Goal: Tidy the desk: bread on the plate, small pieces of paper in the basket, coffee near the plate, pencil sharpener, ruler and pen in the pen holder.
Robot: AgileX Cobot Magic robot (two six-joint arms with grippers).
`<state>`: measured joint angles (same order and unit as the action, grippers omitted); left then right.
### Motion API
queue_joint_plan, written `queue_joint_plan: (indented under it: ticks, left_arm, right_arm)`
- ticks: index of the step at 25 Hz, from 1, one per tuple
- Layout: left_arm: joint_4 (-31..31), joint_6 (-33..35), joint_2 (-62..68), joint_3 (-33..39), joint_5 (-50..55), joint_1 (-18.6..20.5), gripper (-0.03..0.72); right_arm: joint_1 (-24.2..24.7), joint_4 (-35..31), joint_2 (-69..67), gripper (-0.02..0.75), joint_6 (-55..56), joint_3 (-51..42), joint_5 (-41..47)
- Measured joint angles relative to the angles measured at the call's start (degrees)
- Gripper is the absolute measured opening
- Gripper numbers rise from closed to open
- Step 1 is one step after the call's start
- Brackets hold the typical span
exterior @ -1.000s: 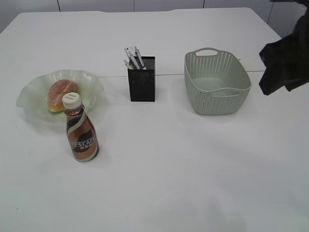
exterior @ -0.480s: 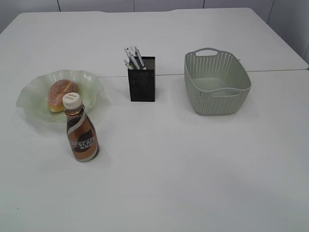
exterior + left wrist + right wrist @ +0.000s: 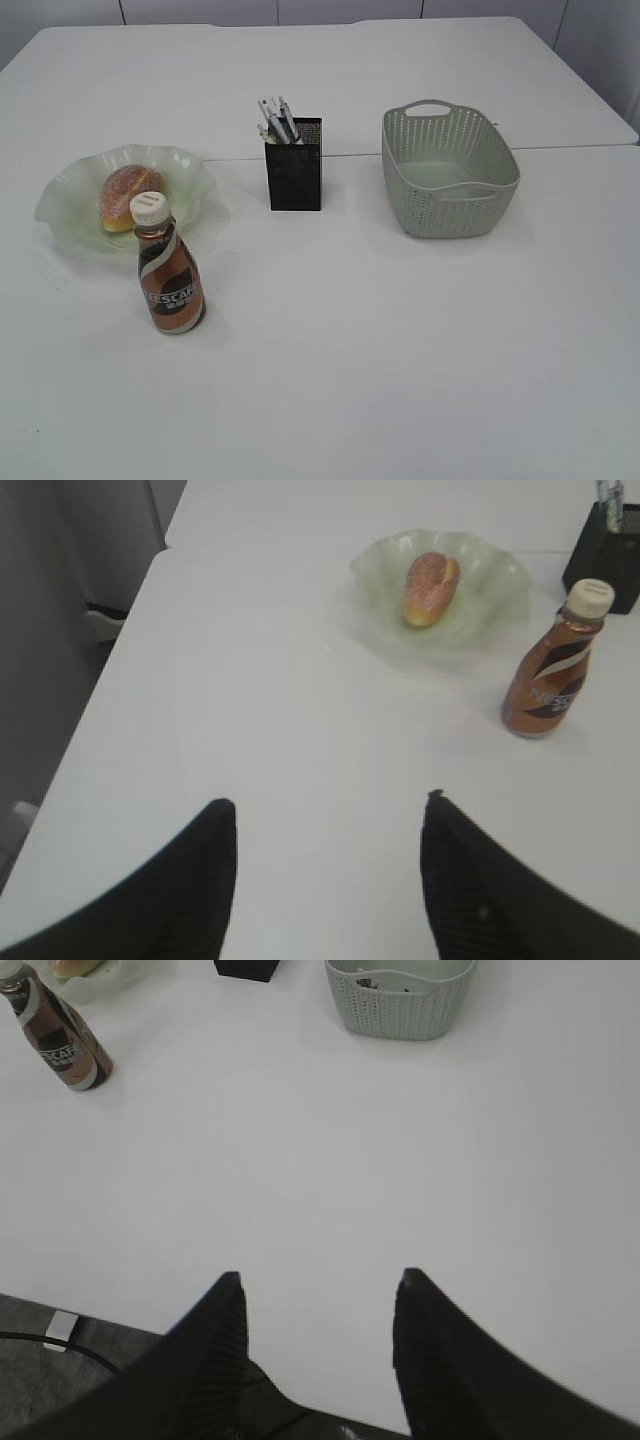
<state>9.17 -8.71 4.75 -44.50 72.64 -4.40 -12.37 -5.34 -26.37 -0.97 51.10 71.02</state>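
Plate (image 3: 70, 200): translucent, glossy, ruffled. Basket (image 3: 450, 190): matt perforated plastic. Pen holder (image 3: 295, 180): black mesh. Bottle (image 3: 170, 285): glossy. Table (image 3: 400, 350): smooth, matt white.

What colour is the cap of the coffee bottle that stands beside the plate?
Cream white, on the brown plastic coffee bottle; the left wrist view shows it best.

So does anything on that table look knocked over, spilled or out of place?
Nothing stands out. The bread lies on the plate, the coffee bottle stands upright beside it, pens sit in the holder, and the basket is upright.
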Motion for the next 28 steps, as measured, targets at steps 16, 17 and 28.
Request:
queue_joint_plan:
  ticks: [16,17,28]
  left_arm:
    - [-6.21,0.0,-3.96,3.6,0.59,0.0,0.433]
    - [-6.21,0.0,-3.96,4.58,0.59,0.0,0.433]
    - [-6.21,0.0,-3.96,14.08,-8.27,0.0,0.433]
  right_arm:
    - [0.0,-1.01,23.44,0.354,0.0,-11.17,1.88]
    - [0.0,-1.01,24.44,0.354,0.0,-12.57,1.88]
    - [0.0,3.99,27.41,0.354,0.0,-20.42,1.23]
